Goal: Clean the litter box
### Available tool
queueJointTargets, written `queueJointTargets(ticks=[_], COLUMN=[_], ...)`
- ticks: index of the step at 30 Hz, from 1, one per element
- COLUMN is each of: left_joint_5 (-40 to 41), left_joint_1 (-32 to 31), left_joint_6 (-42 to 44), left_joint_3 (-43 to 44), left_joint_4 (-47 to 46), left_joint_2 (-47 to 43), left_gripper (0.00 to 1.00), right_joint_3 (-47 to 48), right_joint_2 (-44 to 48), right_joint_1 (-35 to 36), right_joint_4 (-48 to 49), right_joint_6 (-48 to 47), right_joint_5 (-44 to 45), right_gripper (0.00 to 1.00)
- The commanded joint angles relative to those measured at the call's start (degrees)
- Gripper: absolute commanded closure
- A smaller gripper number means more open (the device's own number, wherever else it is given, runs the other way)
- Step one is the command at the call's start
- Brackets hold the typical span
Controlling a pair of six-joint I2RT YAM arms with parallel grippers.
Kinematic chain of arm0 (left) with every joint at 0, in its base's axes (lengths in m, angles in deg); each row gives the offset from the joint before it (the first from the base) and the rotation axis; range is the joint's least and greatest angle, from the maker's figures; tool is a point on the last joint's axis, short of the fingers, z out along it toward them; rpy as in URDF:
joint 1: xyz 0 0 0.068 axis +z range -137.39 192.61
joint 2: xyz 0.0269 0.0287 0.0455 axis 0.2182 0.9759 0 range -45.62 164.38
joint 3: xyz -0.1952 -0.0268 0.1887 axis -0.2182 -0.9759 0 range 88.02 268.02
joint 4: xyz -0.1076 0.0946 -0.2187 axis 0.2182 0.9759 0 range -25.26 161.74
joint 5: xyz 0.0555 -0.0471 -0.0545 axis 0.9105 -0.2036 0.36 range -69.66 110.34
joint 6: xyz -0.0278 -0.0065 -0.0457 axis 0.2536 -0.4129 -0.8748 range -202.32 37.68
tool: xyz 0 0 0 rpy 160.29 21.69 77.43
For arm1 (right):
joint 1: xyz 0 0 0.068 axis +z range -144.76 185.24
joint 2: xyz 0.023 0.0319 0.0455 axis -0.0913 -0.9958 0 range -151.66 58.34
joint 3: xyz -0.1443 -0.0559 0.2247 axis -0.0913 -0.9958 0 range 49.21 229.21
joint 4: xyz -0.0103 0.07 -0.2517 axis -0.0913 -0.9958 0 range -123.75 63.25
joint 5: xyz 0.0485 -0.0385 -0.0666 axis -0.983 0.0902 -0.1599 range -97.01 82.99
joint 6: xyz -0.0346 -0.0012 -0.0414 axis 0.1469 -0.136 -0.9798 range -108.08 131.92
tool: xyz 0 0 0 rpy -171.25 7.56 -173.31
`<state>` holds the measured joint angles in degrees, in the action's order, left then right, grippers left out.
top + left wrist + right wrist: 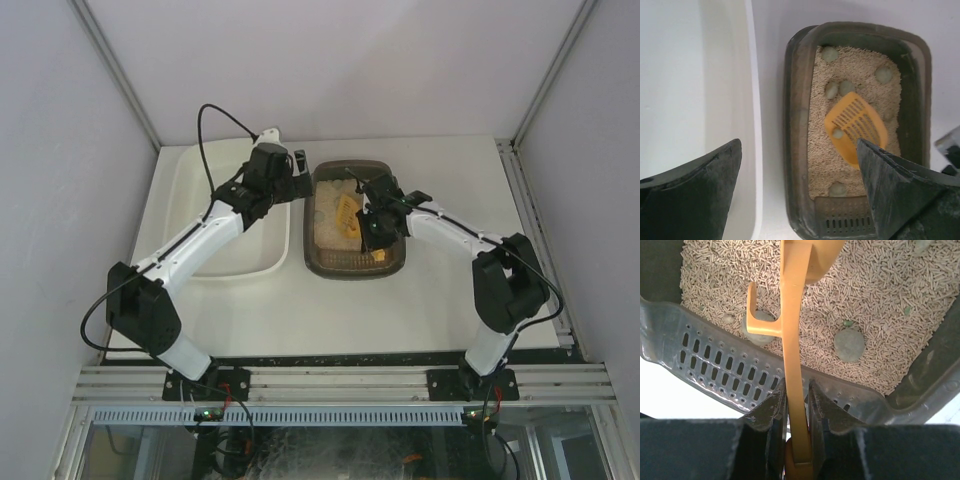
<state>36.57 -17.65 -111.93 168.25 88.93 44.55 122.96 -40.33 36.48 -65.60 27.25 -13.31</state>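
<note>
The left arm (pixel 190 245) reaches out long. Its left gripper (pixel 797 147) hangs over the left edge of the litter box (pixel 345 268), jaws wide apart, holding nothing. The right arm (pixel 455 232) bends on the box's right side. Its right gripper (pixel 796 390) hangs over the box's near end, pinching the yellow scoop (pixel 790 340) by its handle.

Scoop (pixel 792 355) head cut off at top edge, handle end hidden between fingers (pixel 764 416)

White table (pixel 400 310) before me: white tub (pixel 250 262) on left, dark litter box (pixel 350 268) just beside it, right.
</note>
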Motion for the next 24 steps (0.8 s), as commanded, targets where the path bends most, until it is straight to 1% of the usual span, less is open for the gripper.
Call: queueJointTargets(ticks=[1, 6, 7, 11, 19, 24], left_joint_5=[-2.0, -4.7, -5.2, -6.2, -5.5, -5.1], left_joint_1=[0.5, 2.1, 3.9, 6.5, 9.7, 10.1], left_joint_6=[-3.3, -5.4, -6.0, -7.4, -7.0, -6.7], left_joint_3=[-1.5, -1.5, -1.4, -1.5, -3.4, -5.5], left_joint_4=[-4.4, -4.3, -4.2, -4.5, -5.7, -6.8], left_joint_2=[-0.9, -0.6, -0.6, -0.7, -2.5, -3.7], left_gripper=[0.00, 0.00, 0.00, 0.00, 0.00, 0.00], right_joint_3=[5.0, 9.0, 9.8, 13.2, 14.3, 13.6], right_joint_2=[-2.9, -6.8, -7.6, -10.7, -13.6, -15.1], right_joint_1=[0.7, 0.8, 0.8, 0.3, -1.8, -4.3], right_joint_4=[-0.1, -0.6, -0.6, -0.4, 3.0, 7.0], right_joint_6=[-1.3, -1.4, -1.3, -0.3, 3.0, 6.1], right_joint_5=[-1.9, -2.8, -3.5, -7.6, -21.3, -31.1], right_gripper=[1.00, 1.00, 1.00, 1.00, 1.00, 1.00])
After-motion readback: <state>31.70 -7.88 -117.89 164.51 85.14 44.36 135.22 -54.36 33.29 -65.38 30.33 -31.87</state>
